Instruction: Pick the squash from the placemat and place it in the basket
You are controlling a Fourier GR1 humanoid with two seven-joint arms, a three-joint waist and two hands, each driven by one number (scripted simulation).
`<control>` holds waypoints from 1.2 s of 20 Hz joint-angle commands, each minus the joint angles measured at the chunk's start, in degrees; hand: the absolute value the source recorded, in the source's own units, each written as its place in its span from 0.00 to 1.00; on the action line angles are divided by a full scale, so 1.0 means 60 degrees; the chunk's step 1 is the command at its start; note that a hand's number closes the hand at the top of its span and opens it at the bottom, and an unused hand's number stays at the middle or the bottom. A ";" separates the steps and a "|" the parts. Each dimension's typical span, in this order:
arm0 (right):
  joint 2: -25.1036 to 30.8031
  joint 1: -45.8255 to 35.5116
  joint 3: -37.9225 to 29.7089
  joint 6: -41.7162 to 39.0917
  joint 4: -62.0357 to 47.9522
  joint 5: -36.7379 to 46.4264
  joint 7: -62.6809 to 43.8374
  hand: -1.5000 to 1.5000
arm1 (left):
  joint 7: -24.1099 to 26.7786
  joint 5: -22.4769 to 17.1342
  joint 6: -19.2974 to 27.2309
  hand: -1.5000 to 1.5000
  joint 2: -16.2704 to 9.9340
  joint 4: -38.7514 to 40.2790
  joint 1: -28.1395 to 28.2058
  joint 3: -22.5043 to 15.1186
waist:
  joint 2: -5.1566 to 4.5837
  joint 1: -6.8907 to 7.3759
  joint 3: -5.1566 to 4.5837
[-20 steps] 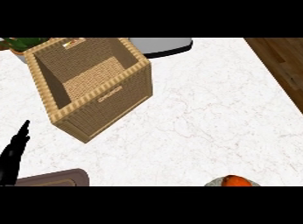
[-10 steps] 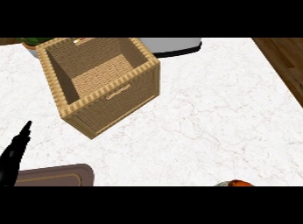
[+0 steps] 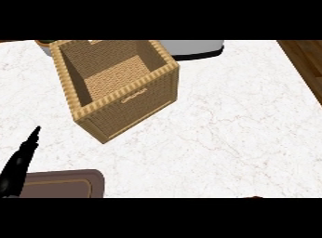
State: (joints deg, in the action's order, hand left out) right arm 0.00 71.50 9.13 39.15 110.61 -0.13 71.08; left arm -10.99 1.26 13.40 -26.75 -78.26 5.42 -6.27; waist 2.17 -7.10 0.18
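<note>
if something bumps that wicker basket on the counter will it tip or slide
The basket looks tall with an open top and nothing visible inside, so probably light; a nudge would likely slide it on the smooth marble counter. A high push might tip it.

One wicker basket [image 3: 116, 88], one brown placemat [image 3: 61, 184], one grey appliance [image 3: 195, 48], one black hand [image 3: 18, 165]

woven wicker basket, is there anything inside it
No, the woven wicker basket is open at the top and only its bare woven floor shows inside.

A kitchen — white marble counter [image 3: 246, 116] beside wood flooring [image 3: 318, 69] — holding a wicker basket [image 3: 133, 100].
</note>
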 commanded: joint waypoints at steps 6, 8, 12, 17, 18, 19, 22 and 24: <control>0.0000 -0.0953 0.0028 0.1152 -0.0552 -0.0808 0.2363 0.00 | -0.0232 0.0106 -0.0165 0.50 -0.0060 -0.0098 -0.0434 -0.0030 | -0.0127 0.0344 -0.0015; 0.0000 -0.0729 -0.0085 0.1110 -0.0265 -0.0924 0.2365 0.00 | -0.0328 0.0252 -0.0031 0.50 0.0193 -0.0072 -0.0526 -0.0224 | -0.0161 0.0366 -0.0024; 0.0000 -0.1221 -0.0227 0.1410 -0.0813 -0.0851 0.2367 0.00 | -0.0500 0.0406 0.0105 0.50 0.0331 -0.0370 -0.0397 -0.0382 | -0.0127 0.0461 -0.0008; 0.0000 -0.1492 -0.0165 0.1698 -0.0986 -0.0807 0.2369 0.00 | -0.0150 0.0059 -0.0387 0.50 0.0102 0.0022 -0.0457 -0.0041 | -0.0169 0.0557 -0.0020; 0.0000 -0.1545 0.0022 0.1862 -0.0878 -0.0725 0.2369 0.00 | -0.0607 0.0297 -0.0237 0.50 0.0194 -0.0315 -0.0743 -0.0261 | -0.0192 0.0597 -0.0014; 0.0000 -0.1441 0.0114 0.1651 -0.0776 -0.0705 0.2369 0.00 | -0.0142 0.0490 0.0041 0.50 0.0431 0.0200 -0.0576 -0.0296 | -0.0176 0.0495 -0.0025; 0.0000 -0.1378 0.0427 0.2316 -0.0852 -0.0677 0.2370 0.00 | -0.0530 0.0425 -0.0140 0.50 0.0224 -0.0464 -0.0304 -0.0320 | -0.0150 0.0610 -0.0011; 0.0000 -0.1756 0.0069 0.2106 -0.1052 -0.0758 0.2371 0.00 | -0.0774 0.0515 -0.0216 0.50 0.0235 -0.0235 -0.0982 -0.0314 | -0.0203 0.0604 -0.0013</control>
State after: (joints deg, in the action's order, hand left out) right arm 0.00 63.24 10.82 48.24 106.88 -3.61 73.18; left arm -13.85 3.58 12.28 -25.36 -79.53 1.55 -7.84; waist 1.11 -3.70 0.07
